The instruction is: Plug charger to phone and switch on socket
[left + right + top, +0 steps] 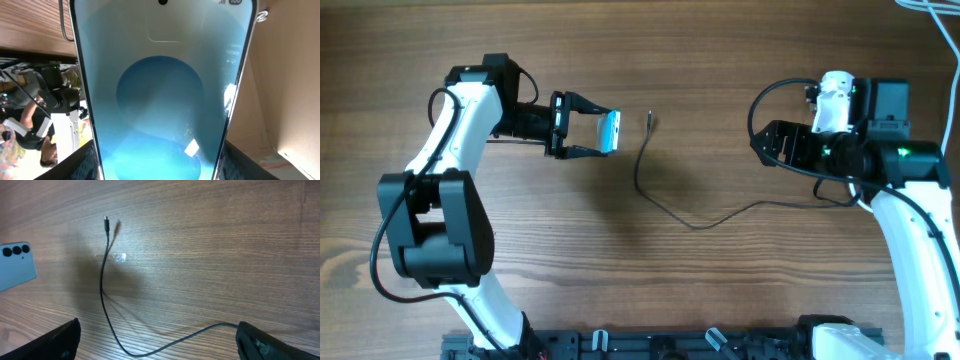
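Note:
My left gripper (604, 133) is shut on the phone (612, 130) and holds it edge-on above the table. Its cyan screen fills the left wrist view (165, 90), between the two fingers (160, 162). Its pale blue back with three lenses shows in the right wrist view (17, 265). The charger, a thin black cable (665, 205), lies curved on the wood. Its plug tip (650, 118) (106, 222) is just right of the phone and apart from it. My right gripper (770, 145) (157, 332) is open and empty, above the cable's right part. I cannot pick out the socket with certainty.
A white rounded object (835, 100) sits at the right arm's wrist; I cannot tell whether it is the socket. A thicker white cable (932, 22) runs off the top right corner. The wooden table (720, 300) spans the view, with a black rail (660, 345) at its front edge.

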Robot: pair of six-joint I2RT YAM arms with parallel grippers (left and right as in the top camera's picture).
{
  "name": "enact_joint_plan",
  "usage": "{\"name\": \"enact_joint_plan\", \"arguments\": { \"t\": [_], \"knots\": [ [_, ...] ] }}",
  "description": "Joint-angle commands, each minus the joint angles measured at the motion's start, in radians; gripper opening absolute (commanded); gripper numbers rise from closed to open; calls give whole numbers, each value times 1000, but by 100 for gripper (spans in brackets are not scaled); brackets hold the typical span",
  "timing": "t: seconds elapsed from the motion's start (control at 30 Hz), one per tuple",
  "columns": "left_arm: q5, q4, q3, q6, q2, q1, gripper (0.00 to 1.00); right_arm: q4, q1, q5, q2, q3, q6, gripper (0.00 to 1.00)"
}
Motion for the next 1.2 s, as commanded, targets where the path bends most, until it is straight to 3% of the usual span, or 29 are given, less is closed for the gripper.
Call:
{"name": "enact_joint_plan", "arguments": {
  "t": [0.0,1.17],
  "knots": [
    [15,-3,20,-13,-39,6,4,5,2,10,14,22,15,100],
    [-54,-3,20,-13,-39,6,4,19,2,-32,14,22,45,100]
  ]
}}
